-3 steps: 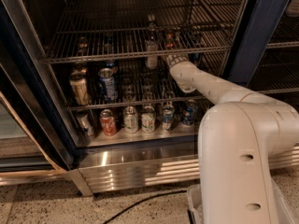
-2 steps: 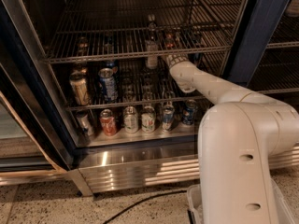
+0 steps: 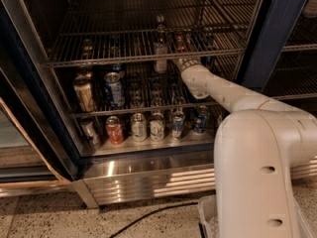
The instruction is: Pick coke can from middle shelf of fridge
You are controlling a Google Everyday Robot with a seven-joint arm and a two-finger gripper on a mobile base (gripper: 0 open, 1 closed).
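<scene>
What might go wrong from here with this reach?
The gripper sits behind the front bar of the middle shelf, closed around the coke can; it may catch on the wire. The tall bottle stands close beside the can and might get knocked over.

Metal fridge [image 3: 277,38], smooth white plastic arm [image 3: 257,148].
Bright bare-metal wire on the middle shelf [image 3: 124,59]. The ribbed stainless base [image 3: 148,180] is shiny and reflective, the frame dark semi-gloss. Glossy red coke can [image 3: 181,41] with silver metal top. White plastic gripper [image 3: 185,60] behind the shelf's front bar, closed around that can. Speckled matt stone floor [image 3: 44,217].
</scene>
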